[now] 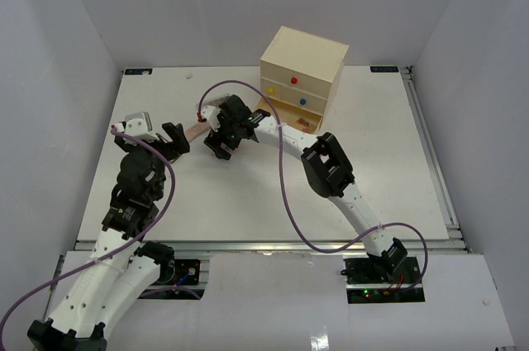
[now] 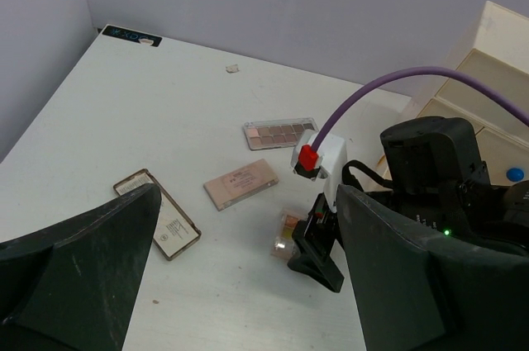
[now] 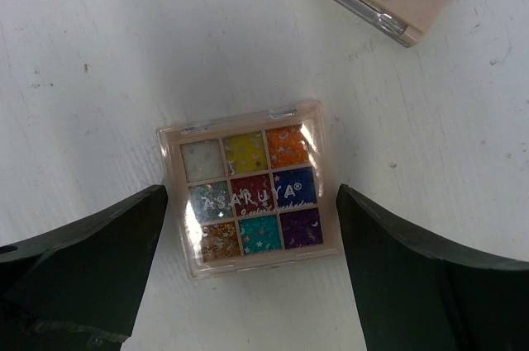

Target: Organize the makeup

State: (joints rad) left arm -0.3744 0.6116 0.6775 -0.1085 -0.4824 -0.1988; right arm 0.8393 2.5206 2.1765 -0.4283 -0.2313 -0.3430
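Right hand (image 3: 250,206) hangs open straddling a nine-colour palette (image 3: 250,194) on the bench (image 3: 99,54); left hand (image 2: 248,202), wide open too, hovers nearby.

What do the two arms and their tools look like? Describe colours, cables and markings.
Both the left arm and the right arm have white lower links and black joint housings. A purple cable loops along each. The left tool and the right tool have broad, matte black fingers with light scuffs. A red plug sits at the right wrist.
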